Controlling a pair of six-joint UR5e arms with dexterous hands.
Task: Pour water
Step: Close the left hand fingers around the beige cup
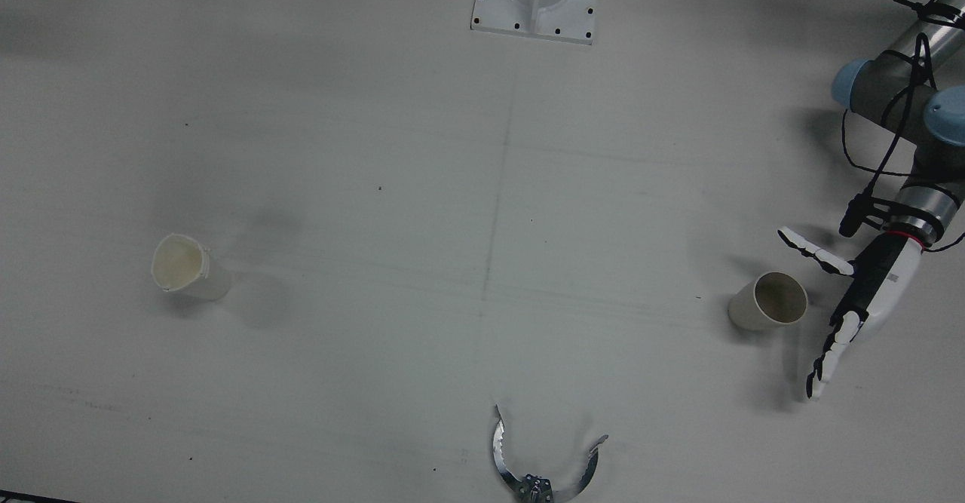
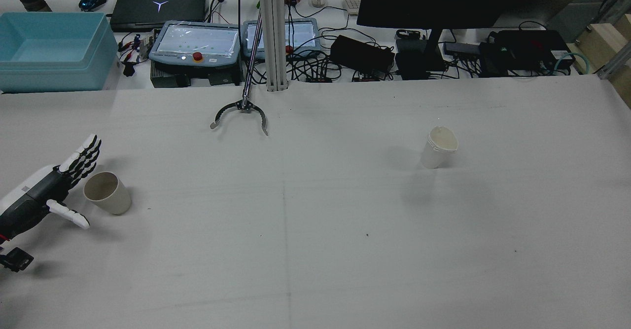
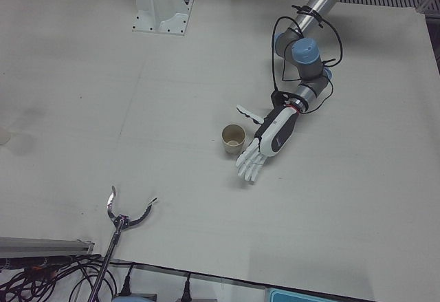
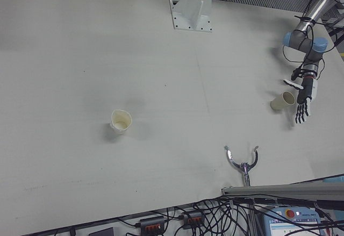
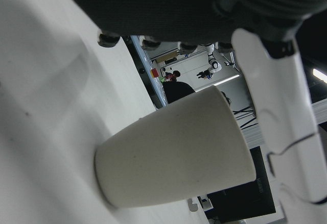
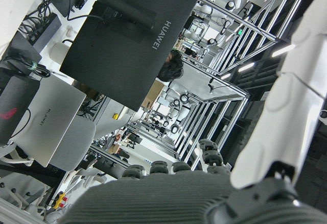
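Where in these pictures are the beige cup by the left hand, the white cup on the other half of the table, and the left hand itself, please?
beige cup (image 1: 769,302), front view, outer wall.
white cup (image 2: 437,147), rear view, side below rim.
left hand (image 3: 272,133), left-front view, back of the palm.

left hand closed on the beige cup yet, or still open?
Open. The left hand is spread beside the upright beige cup, with a visible gap between them.
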